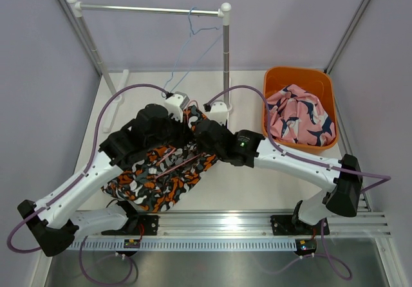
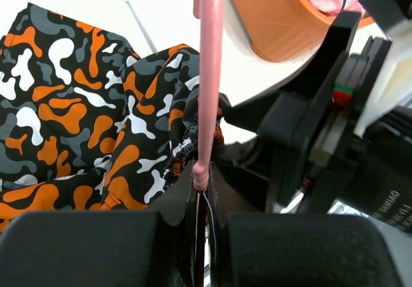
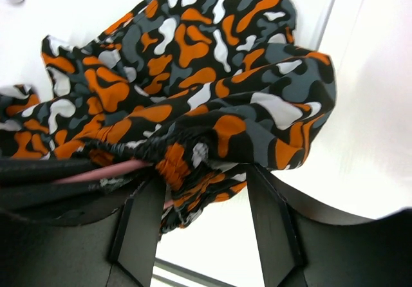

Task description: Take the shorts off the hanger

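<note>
The black shorts with orange and white blotches (image 1: 161, 171) lie bunched on the white table, still threaded on a pink hanger (image 2: 209, 74). My left gripper (image 2: 203, 177) is shut on the end of the pink hanger bar, just above the cloth; in the top view it (image 1: 180, 129) sits over the shorts' far edge. My right gripper (image 3: 203, 197) is open, its jaws either side of the gathered waistband (image 3: 174, 165); in the top view it (image 1: 201, 132) meets the left gripper. The pink shorts with navy and white blotches (image 1: 299, 113) lie in the orange bin.
The orange bin (image 1: 277, 81) stands at the back right, close to the right arm's elbow. A clothes rail (image 1: 148, 9) with a white post (image 1: 225, 55) spans the back; a thin blue wire hanger (image 1: 196, 26) hangs from it. Grey walls close in both sides.
</note>
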Robot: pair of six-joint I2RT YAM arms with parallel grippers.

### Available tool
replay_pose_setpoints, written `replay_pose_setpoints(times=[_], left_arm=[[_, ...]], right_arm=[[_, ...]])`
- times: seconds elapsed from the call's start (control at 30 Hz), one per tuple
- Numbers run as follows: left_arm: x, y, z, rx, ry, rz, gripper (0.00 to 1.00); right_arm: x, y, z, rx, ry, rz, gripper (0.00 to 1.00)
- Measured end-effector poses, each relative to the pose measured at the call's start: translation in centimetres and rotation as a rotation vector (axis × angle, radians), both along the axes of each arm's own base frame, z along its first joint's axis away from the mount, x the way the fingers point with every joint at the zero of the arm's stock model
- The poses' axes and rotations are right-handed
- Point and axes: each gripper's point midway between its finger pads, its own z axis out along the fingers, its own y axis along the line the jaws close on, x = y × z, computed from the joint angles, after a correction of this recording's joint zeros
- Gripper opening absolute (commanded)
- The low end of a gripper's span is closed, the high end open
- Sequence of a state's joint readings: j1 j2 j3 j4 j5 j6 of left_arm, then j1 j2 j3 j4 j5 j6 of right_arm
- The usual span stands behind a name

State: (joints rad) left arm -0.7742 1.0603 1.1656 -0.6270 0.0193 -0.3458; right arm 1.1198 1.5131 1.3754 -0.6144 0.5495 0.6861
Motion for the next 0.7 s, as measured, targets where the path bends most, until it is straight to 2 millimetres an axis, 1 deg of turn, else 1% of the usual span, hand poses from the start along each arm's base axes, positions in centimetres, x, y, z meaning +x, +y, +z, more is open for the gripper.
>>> replay_pose_setpoints(times=[0.07,0.1,0.17,0.2,0.23,0.3,0.33,0.37,0.7], left_arm=[[-0.1,0.0,0.1,-0.002,-0.004,-0.001,0.0],[-0.2,0.1,0.3,-0.005,-0.007,-0.002,0.0],[-0.3,0.2,0.5,-0.008,-0.013,-0.003,0.0],[-0.4,0.3,0.6,-0.009,-0.018,-0.004,0.0],[-0.5,0.4,0.8,-0.012,-0.022,-0.005,0.0],[-0.6,0.5,1.1,-0.016,-0.03,-0.007,0.0],[-0.7,0.6,1.2,-0.018,-0.034,-0.008,0.0],[-0.8,0.7,1.3,-0.02,-0.04,-0.009,0.0],[-2.0,1.6,2.9,-0.032,-0.096,-0.044,0.0]], right_arm=[[0.4,-0.2,0.2,-0.016,-0.017,-0.02,0.48],[0.6,-0.4,0.2,-0.023,-0.023,-0.028,0.41],[0.7,-0.6,0.4,-0.03,-0.032,-0.039,0.33],[0.8,-0.7,0.4,-0.03,-0.036,-0.045,0.26],[0.9,-0.7,0.5,-0.032,-0.041,-0.047,0.17],[1.1,-1.0,0.6,-0.037,-0.046,-0.055,0.08],[1.3,-1.1,0.6,-0.037,-0.047,-0.061,0.02],[1.6,-1.4,0.7,-0.039,-0.047,-0.068,0.0],[5.1,-6.1,3.0,-0.032,-0.073,-0.18,0.0]])
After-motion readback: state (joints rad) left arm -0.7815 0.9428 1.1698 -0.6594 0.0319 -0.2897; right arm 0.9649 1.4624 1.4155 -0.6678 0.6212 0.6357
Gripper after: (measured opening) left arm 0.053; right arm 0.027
